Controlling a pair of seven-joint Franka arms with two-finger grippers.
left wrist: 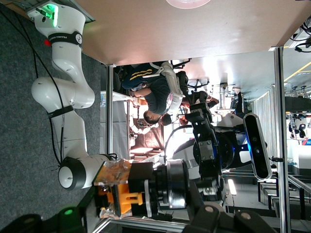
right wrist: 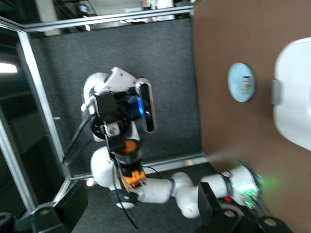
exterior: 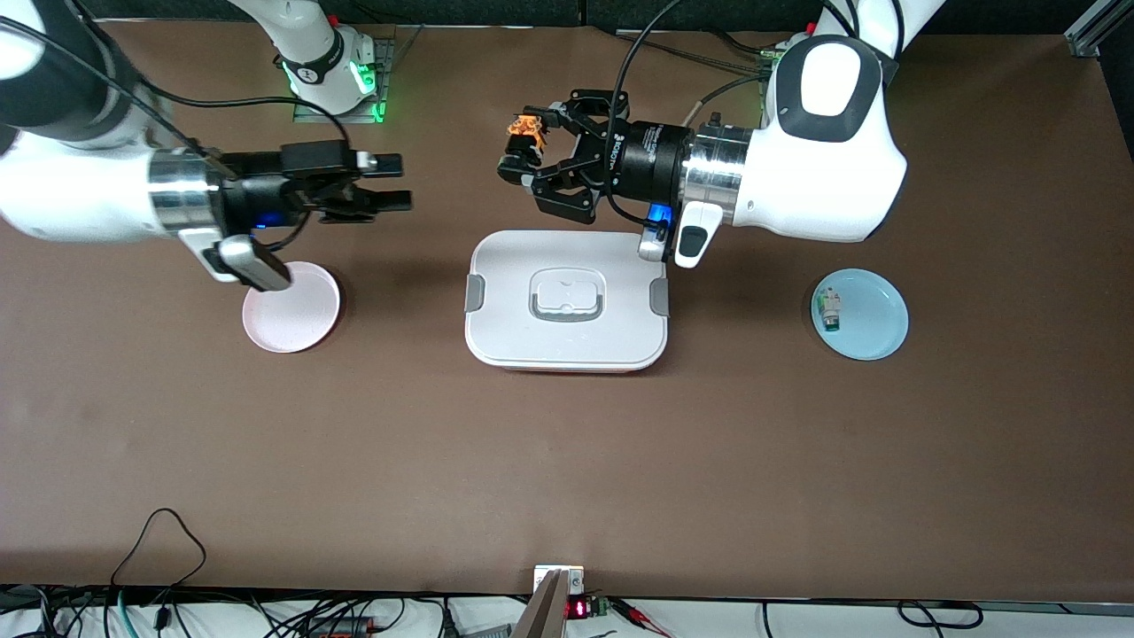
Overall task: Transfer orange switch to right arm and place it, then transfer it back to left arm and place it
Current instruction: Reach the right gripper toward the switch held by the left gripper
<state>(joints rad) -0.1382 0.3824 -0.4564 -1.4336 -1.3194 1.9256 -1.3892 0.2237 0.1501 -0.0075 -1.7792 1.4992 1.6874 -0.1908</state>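
The left end effector [exterior: 524, 151] hangs above the surface just past the box's [exterior: 567, 301] edge toward the arm bases, fingers clamped on the orange switch [exterior: 528, 127], apparently by its black body. The right end effector [exterior: 399, 182], fingers spread and empty, faces it, above the surface near the pink plate [exterior: 301, 315].

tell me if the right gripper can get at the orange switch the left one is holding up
Probably yes. The left gripper holds the orange switch in the air, above the table and past the box's edge. The right gripper hangs open, facing it at similar height, with only open air between them.
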